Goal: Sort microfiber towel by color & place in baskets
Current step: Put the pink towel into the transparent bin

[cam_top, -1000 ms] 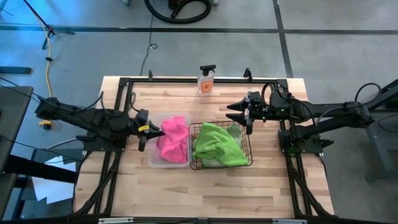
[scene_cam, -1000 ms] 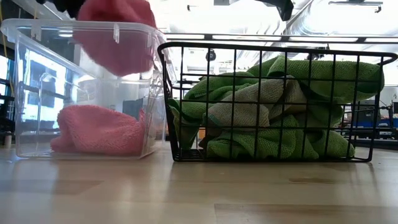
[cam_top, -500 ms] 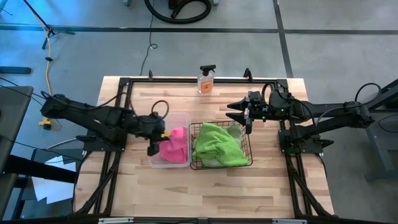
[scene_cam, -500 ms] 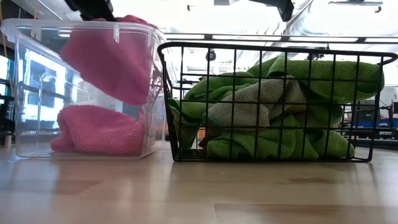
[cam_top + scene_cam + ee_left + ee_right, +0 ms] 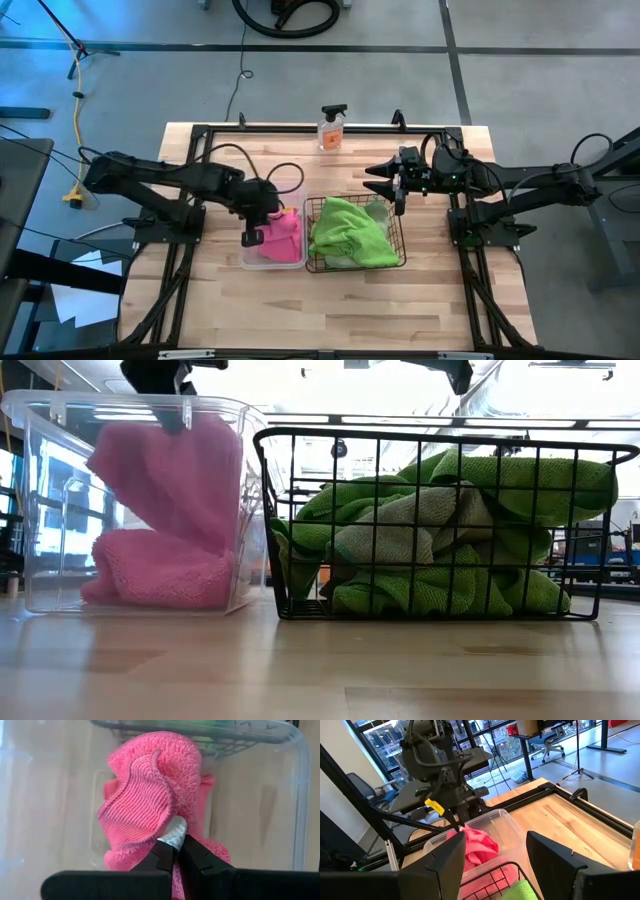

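My left gripper (image 5: pixel 268 216) stands over the clear plastic tub (image 5: pixel 291 188), shut on a pink towel (image 5: pixel 170 470). That towel hangs down inside the tub (image 5: pixel 50 510). A second pink towel (image 5: pixel 160 570) lies bunched on the tub's bottom. The black wire-mesh basket (image 5: pixel 355 268) to the tub's right holds green towels (image 5: pixel 350 235), piled to its rim (image 5: pixel 440 435). My right gripper (image 5: pixel 385 185) waits open in the air by the basket's far right corner, its fingers pointing toward the table's left. My left gripper (image 5: pixel 173 847) pinches the pink towel's bunched upper part (image 5: pixel 155 827) between its two fingertips, coming from above and pointing down. The towel hangs slack below the fingers (image 5: pixel 175 418) inside the tub. Its lower end (image 5: pixel 185 535) lies on the pink towel beneath.
A small spray bottle (image 5: pixel 331 128) stands at the table's far edge, behind the baskets. Black frame rails (image 5: pixel 200 150) run along the table's sides. Bare wood (image 5: pixel 330 300) lies on the near side of both baskets.
My left gripper has moved straight down over the tub, staying shut. The pink towel has gone with it, from above the rim down into the tub, and its lower end now rests on the other pink towel.
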Controlling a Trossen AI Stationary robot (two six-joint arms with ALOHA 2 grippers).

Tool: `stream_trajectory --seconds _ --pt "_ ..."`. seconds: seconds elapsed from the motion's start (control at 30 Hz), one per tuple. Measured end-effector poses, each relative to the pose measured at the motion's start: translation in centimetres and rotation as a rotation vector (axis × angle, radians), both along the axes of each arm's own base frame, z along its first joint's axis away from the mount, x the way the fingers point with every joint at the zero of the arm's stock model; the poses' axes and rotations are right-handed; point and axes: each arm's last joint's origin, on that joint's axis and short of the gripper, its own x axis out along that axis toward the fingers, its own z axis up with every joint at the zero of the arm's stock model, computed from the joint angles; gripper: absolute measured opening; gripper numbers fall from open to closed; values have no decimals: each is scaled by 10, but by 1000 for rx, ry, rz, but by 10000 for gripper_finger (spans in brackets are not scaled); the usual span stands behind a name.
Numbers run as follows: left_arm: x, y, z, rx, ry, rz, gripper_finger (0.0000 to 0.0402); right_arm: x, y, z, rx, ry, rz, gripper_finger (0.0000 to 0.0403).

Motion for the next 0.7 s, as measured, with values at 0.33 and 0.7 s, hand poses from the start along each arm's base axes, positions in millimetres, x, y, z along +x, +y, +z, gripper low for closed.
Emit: stream_trajectory --seconds 0.33,0.7 --pt "30 -3 -23 -2 121 -47 0 0 0 0 0 1 0 207" --pt "55 -6 -70 46 313 -122 0 0 0 -1 -1 15 1 207"
